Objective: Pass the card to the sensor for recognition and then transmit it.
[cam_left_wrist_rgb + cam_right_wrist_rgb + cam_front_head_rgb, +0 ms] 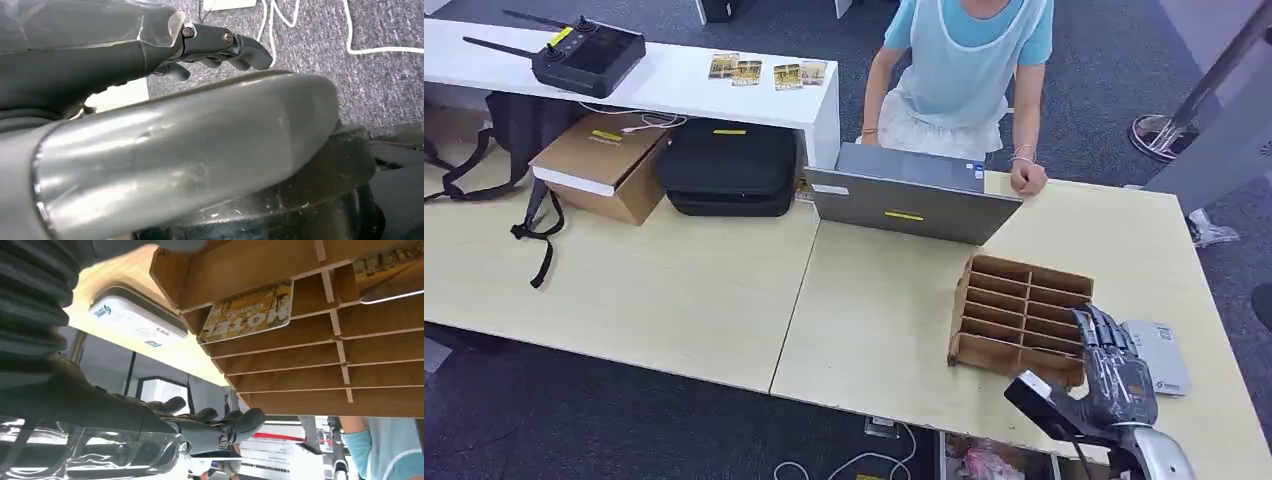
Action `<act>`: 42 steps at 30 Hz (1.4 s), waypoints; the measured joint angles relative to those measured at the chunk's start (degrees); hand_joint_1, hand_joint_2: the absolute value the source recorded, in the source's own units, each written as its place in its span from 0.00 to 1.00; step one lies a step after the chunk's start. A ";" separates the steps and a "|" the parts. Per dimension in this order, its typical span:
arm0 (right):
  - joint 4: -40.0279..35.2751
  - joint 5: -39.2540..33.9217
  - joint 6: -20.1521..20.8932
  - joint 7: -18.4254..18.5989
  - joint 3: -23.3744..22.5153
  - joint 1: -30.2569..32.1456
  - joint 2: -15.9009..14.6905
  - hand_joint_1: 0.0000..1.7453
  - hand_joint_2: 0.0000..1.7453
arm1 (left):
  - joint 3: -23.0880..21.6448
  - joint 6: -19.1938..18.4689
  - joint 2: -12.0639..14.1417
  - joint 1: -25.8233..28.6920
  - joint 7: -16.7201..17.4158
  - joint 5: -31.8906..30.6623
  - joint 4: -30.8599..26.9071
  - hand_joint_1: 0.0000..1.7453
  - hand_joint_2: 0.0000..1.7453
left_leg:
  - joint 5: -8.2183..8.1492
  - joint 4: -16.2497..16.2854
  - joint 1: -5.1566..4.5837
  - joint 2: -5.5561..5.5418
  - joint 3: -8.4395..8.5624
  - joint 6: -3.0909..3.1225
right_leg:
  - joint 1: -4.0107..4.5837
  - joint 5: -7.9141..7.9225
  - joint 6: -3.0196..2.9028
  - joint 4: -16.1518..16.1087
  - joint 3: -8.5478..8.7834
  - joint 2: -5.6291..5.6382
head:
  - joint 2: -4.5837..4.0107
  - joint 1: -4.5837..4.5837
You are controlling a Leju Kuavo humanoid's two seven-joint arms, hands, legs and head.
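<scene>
We judge the main risk to be a snagged pick: the card (247, 312) stands in a slot of the wooden rack (1022, 300), and our fingers (220, 427) could catch a divider and shove the rack. The sensor (1159, 355) sits at 3 o'clock of the rack. Our right hand (1114, 370) hovers between them, fingers loosely extended, holding nothing. Our left hand (220, 47) hangs with fingers curled, empty.

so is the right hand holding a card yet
No, the right hand holds nothing, its fingers stretched out beside the wooden card rack, where a yellow card sits in a slot.
</scene>
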 joint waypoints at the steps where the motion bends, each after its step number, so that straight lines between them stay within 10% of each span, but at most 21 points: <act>1: 0.09 0.00 0.00 0.02 0.00 -0.02 -0.02 1.00 1.00 | 0.00 0.00 0.00 0.00 -0.07 -0.07 0.00 0.00 0.00 | 0.00 0.00 0.00 0.00 0.00 0.00 | 0.00 0.00 0.00 0.00 0.00 0.00 | 0.00 0.02; 30: 0.55 -1.25 -0.59 -0.94 -0.11 -0.67 -0.81 1.00 1.00 | 0.46 0.02 0.02 0.01 -0.13 0.42 0.11 0.00 0.00 | 0.00 0.00 0.00 0.00 0.00 0.00 | 0.00 0.00 0.00 0.00 0.00 0.01 | 0.00 0.00; 42: 1.03 -9.09 -12.56 -10.68 -0.11 -5.53 -0.55 1.00 1.00 | 1.33 0.02 0.02 0.01 -0.65 0.33 0.20 0.00 0.00 | 0.01 0.00 0.00 0.02 0.00 0.00 | 0.00 0.01 -0.01 0.01 0.01 0.02 | 0.00 0.00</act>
